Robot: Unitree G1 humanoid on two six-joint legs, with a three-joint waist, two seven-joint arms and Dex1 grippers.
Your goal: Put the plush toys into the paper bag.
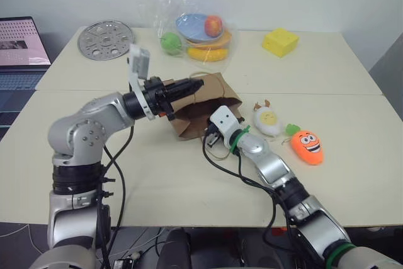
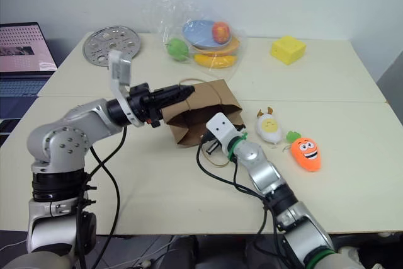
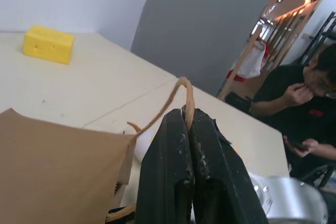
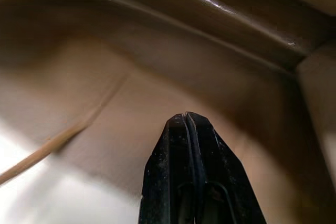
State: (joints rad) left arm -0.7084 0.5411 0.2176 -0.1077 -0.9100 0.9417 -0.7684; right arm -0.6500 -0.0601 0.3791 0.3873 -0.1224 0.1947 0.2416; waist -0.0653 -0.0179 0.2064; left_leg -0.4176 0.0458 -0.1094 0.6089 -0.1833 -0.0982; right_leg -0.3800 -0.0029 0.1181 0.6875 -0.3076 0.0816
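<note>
Closest in, the right gripper [image 4: 187, 115] sat pressed together empty, its tips hidden inside the mouth of the plain brown kraft paper bag [image 1: 217, 96]. Left gripper [image 3: 188, 113] pinched the bag's twisted paper loop handle [image 3: 181, 90]. White egg plush toy [image 1: 267, 120] and orange carrot plush toy [image 1: 307, 146] lay on the cream table [image 1: 157, 181], just right of the bag, apart from both grippers.
</note>
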